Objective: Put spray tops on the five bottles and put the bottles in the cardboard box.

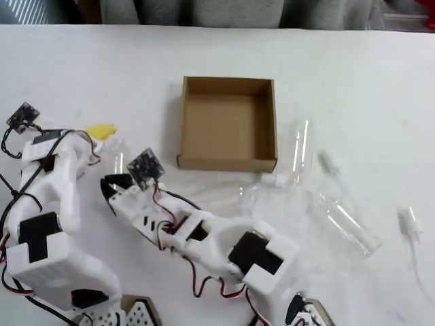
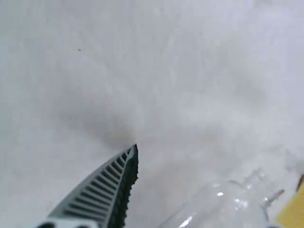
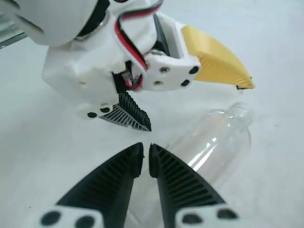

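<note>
A clear bottle (image 1: 120, 157) with no top lies on the white table between the two arms. My left gripper (image 1: 102, 142) is open: its yellow finger (image 3: 213, 61) is over the bottle's neck (image 3: 240, 114) and its grey finger (image 2: 114, 190) is down on the table beside the bottle (image 2: 228, 204). My right gripper (image 3: 145, 154) is shut and holds nothing, its black tips close to the bottle's side (image 3: 209, 147). The cardboard box (image 1: 228, 123) stands open at the middle. More clear bottles (image 1: 340, 217) lie at the right, with loose white spray tops (image 1: 331, 161) among them.
One spray top (image 1: 410, 223) with its thin tube lies near the right edge. A bottle (image 1: 299, 153) lies just right of the box. My right arm's body (image 1: 224, 248) stretches across the front of the table. Behind the box is bare table (image 1: 224, 51).
</note>
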Controlling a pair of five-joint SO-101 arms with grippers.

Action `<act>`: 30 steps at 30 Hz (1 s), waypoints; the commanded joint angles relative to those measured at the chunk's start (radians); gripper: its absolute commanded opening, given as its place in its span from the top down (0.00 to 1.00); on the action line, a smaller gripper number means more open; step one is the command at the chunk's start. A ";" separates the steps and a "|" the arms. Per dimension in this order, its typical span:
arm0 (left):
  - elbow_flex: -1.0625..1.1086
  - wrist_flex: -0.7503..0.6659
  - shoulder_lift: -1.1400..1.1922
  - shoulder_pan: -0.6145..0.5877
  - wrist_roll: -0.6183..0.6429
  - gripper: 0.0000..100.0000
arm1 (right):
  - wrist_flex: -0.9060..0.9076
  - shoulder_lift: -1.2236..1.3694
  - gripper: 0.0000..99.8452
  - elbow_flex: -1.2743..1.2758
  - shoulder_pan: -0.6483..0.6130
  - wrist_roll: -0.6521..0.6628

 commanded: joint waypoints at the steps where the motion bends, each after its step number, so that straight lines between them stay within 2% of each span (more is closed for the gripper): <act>1: -0.040 -0.017 -0.064 -0.036 -0.009 0.52 | 0.036 -0.002 0.98 -0.020 -0.002 0.014; 9: -0.235 0.031 -0.064 -0.165 -0.115 0.52 | 0.036 -0.002 0.98 -0.021 -0.002 0.014; 21: -0.872 0.416 -0.056 -0.403 -0.164 0.52 | 0.036 -0.001 0.98 -0.021 -0.002 0.014; 24: -0.942 0.557 -0.056 -0.400 -0.203 0.52 | 0.031 0.012 0.98 -0.032 0.001 0.014; 27: -0.941 0.683 -0.054 -0.346 -0.226 0.52 | 0.031 0.038 0.98 -0.066 0.001 0.014; 30: -0.884 0.717 -0.054 -0.298 -0.222 0.52 | 0.012 0.033 0.98 -0.074 0.001 0.009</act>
